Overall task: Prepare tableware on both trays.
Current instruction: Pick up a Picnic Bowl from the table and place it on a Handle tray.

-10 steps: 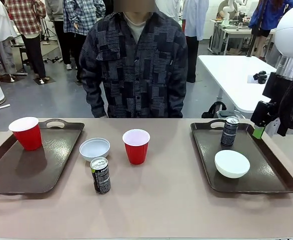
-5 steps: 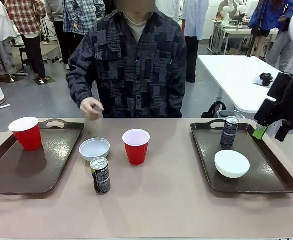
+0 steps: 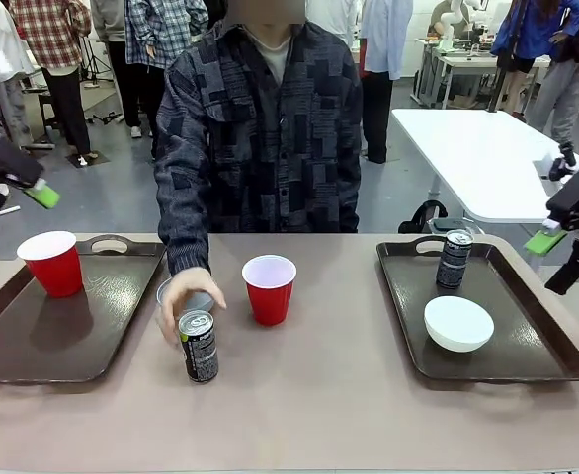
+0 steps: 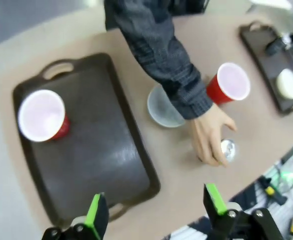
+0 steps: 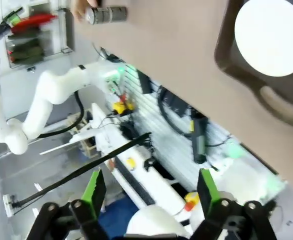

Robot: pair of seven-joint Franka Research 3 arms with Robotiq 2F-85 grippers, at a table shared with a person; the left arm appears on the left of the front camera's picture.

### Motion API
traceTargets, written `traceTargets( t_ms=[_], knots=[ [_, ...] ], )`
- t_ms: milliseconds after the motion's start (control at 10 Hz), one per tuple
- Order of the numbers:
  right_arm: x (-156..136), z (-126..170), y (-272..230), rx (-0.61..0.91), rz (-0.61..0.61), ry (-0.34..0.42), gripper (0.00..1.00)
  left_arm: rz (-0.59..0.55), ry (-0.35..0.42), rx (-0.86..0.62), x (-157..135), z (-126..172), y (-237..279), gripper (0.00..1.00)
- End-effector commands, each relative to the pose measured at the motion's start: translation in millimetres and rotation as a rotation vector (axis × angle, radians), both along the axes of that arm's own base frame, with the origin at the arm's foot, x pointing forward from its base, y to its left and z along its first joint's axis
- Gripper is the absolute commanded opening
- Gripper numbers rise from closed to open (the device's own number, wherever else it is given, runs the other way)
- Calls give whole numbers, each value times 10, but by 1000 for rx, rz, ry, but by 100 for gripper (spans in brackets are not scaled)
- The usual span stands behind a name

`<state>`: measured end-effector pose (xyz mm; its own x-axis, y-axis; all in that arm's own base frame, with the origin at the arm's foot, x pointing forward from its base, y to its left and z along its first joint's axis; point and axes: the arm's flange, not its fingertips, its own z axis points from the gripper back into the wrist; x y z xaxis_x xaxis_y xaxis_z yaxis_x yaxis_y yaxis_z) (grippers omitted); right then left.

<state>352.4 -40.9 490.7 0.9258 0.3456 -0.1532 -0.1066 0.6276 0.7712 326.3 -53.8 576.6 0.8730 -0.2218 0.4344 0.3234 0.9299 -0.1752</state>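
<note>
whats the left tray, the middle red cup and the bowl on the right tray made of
Left tray: probably plastic or lacquered wood, dark brown and glossy, with light glaring off it. Red cup: thin plastic by the look, shiny red outside, white inside. Bowl: smooth plain white, plastic or ceramic, can't tell which.

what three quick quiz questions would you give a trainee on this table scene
1. True or false: the right tray holds a white bowl and a can.
2. What stands on the left tray? A a bowl, B a red cup, C a can.
3. Fill in: the left gripper and right gripper are both ____ and hold nothing.
Key: 1 true; 2 B; 3 open.
</note>
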Motion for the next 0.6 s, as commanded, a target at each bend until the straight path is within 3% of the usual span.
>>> traceTargets(
  t_ms=[0, 200, 500],
  knots=[
    [25, -87, -299, 78, -161, 24, 95, -36, 27, 130, 222, -18, -280, 100],
    [-158, -163, -492, 35, -273, -15, 95, -78, 41, 209, 323, -24, -637, 100],
    [-236, -182, -572, -23, -448, -162, 95, -119, 15, 277, 308, -101, -1092, 100]
  ],
)
